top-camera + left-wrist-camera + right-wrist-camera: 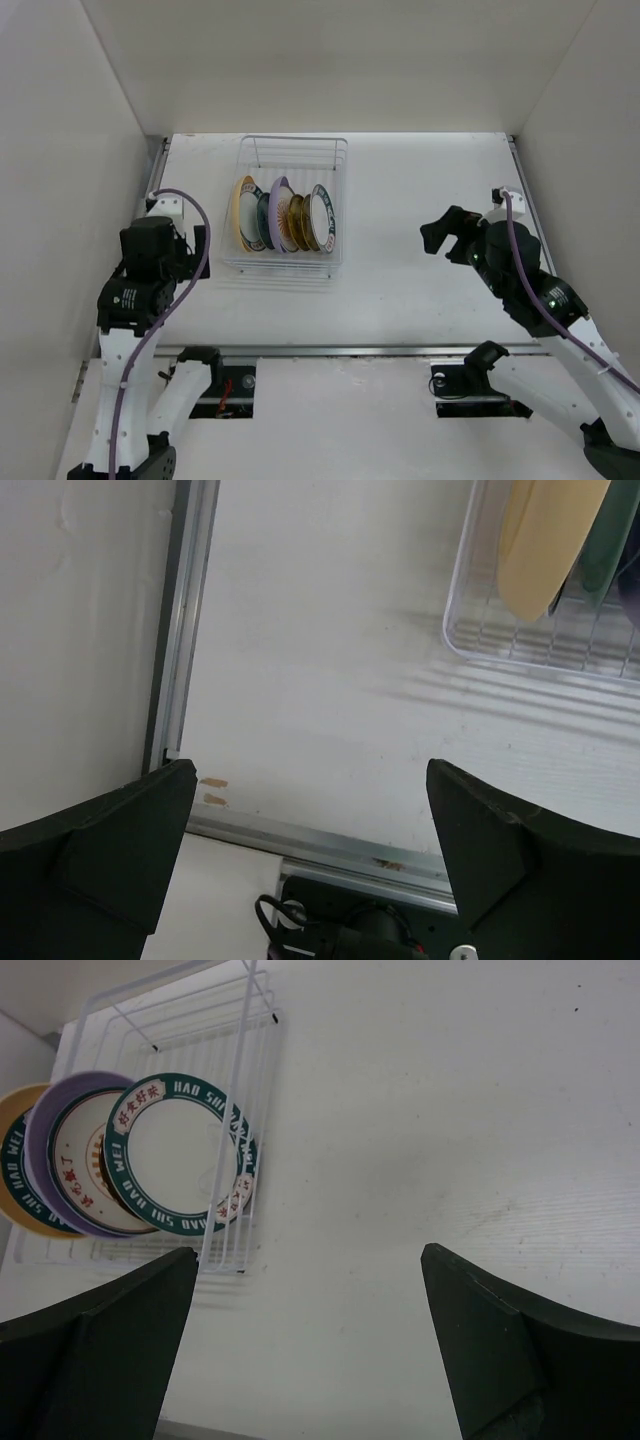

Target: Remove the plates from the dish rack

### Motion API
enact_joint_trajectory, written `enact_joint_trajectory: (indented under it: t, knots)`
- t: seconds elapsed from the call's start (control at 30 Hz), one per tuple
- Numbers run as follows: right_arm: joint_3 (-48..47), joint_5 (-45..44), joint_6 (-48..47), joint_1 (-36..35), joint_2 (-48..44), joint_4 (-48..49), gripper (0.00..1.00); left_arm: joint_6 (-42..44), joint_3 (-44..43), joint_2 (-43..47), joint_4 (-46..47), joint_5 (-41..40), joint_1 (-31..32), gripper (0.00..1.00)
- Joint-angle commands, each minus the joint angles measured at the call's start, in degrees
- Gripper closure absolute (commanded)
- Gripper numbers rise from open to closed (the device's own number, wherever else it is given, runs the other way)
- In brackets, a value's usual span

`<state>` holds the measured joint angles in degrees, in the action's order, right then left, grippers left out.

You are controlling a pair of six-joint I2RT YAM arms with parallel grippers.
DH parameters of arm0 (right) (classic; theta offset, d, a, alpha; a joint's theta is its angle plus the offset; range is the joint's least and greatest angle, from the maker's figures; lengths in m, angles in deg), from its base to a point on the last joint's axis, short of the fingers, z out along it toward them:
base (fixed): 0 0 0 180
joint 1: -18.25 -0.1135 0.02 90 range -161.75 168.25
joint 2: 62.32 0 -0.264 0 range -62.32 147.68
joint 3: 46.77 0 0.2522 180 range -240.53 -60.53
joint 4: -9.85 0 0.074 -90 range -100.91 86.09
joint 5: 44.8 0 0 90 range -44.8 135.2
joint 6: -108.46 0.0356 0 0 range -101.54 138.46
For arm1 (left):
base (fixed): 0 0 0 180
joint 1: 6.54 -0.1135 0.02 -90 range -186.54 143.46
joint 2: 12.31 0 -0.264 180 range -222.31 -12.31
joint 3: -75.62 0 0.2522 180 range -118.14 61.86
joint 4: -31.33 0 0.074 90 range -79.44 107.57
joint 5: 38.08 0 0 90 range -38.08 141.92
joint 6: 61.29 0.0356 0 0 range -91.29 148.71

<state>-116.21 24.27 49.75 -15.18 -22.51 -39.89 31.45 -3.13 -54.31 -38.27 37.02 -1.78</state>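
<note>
The white wire dish rack (290, 262) stands on the table at the back left. Several plates stand upright in it: a pale yellow plate (241, 212) at the left, a lavender plate (279, 187), a gold-brown plate (297, 222) and a white plate with a dark green rim (321, 217) at the right. In the right wrist view the green-rimmed plate (172, 1155) faces me behind the rack wires (235, 1140). My left gripper (185, 243) is open and empty left of the rack. My right gripper (445, 235) is open and empty, well right of the rack.
White walls enclose the table on the left, back and right. A metal rail (340, 350) runs along the table's near edge. In the left wrist view a metal strip (180, 630) runs along the table's left edge and the rack's corner (470, 640) shows at upper right.
</note>
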Motion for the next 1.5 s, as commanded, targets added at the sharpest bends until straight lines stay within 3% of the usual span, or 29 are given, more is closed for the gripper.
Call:
enact_joint_trajectory:
  t: [0.0,0.33,0.43,0.47,0.53,0.57,0.67,0.8,0.87,0.97,1.0,1.47]
  knots:
    - [-1.36,-0.69,0.09,-0.14,-0.35,-0.14,0.00,2.87,-2.42,-2.29,-1.99,0.06,0.61,0.00]
    - [-4.26,-0.61,-1.66,-0.14,3.33,1.26,0.00,4.99,-6.80,-18.11,-5.78,-26.03,0.61,0.00]
    - [-4.26,-0.08,-2.20,-0.14,5.00,2.41,0.00,7.09,-15.55,-19.17,-5.68,-17.76,0.61,0.00]
    - [-4.26,0.62,-2.20,-0.14,5.01,2.41,0.00,7.62,-18.82,-19.17,-6.21,-6.23,0.61,0.00]
    - [-4.26,1.85,-2.20,-0.14,6.93,4.43,0.00,6.50,-26.11,-23.64,-8.22,3.43,1.13,0.00]
    - [-4.78,2.46,-2.20,-0.14,7.47,5.13,0.00,5.88,-34.33,-26.01,-9.28,10.43,1.74,0.00]
    - [-5.32,5.37,-2.20,-0.14,9.48,6.90,0.00,4.65,-51.64,-38.39,-15.59,14.27,8.67,0.00]
    - [-6.45,3.97,1.31,-0.14,11.08,7.69,0.00,3.24,-64.00,-51.23,-17.64,11.31,20.53,0.13]
    - [-6.46,1.60,2.37,-0.14,12.56,7.69,0.00,3.23,-65.61,-56.41,-16.42,9.80,27.02,0.20]
    - [-6.98,-1.73,5.00,-0.14,13.09,5.77,0.00,3.23,-65.09,-61.60,-13.70,9.80,31.71,0.22]
    - [-6.99,-2.36,5.53,-0.14,13.10,5.14,0.00,3.23,-65.09,-62.84,-12.03,8.75,33.46,0.27]
    - [-0.48,-4.30,11.68,-0.14,6.25,0.30,0.00,-0.63,-64.47,-77.61,-6.66,-4.96,35.76,0.48]
